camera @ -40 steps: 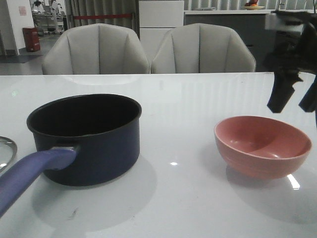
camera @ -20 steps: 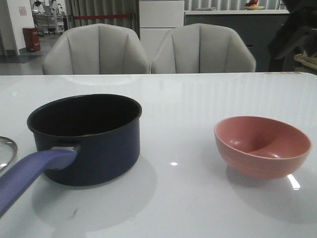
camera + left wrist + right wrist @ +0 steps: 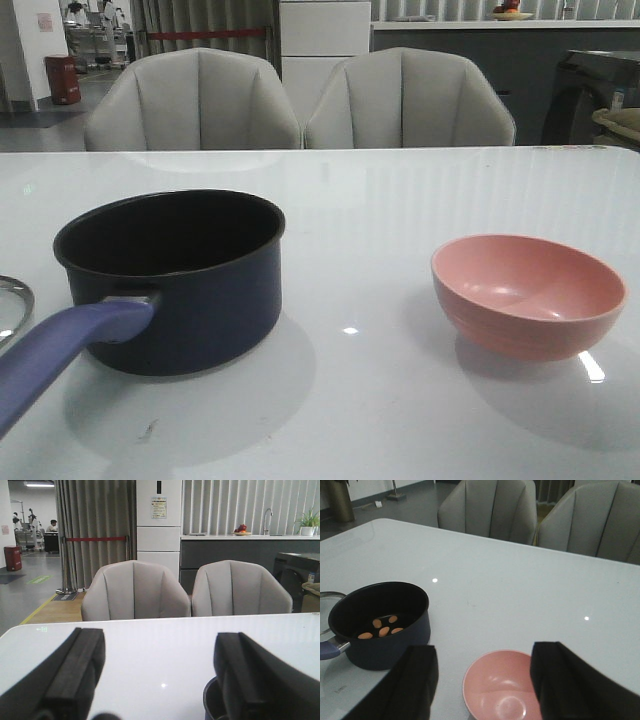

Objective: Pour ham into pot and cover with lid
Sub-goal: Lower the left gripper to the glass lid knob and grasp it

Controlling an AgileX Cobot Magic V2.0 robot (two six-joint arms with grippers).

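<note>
On the white table (image 3: 400,200) the navy saucepan (image 3: 190,290) stands with its purple-blue handle (image 3: 60,350) pointing toward 7 o'clock, and the right wrist view shows the orange ham pieces (image 3: 381,628) lying on its black bottom. At about 3 o'clock from the pot, well apart, sits the pink bowl (image 3: 530,295), which looks empty. Only part of the glass lid (image 3: 12,305) is visible, just beside the pot at 9 o'clock, flat on the table.

The left gripper (image 3: 160,680) and the right gripper (image 3: 485,680) both have their fingers spread wide and hold nothing.

I judge that the pouring is done and the covering is the step in hand. The next move probably calls for the left gripper to close on the lid's knob, whose dark top just shows at the bottom edge of the left wrist view, and set the lid level on the pot rim.
</note>
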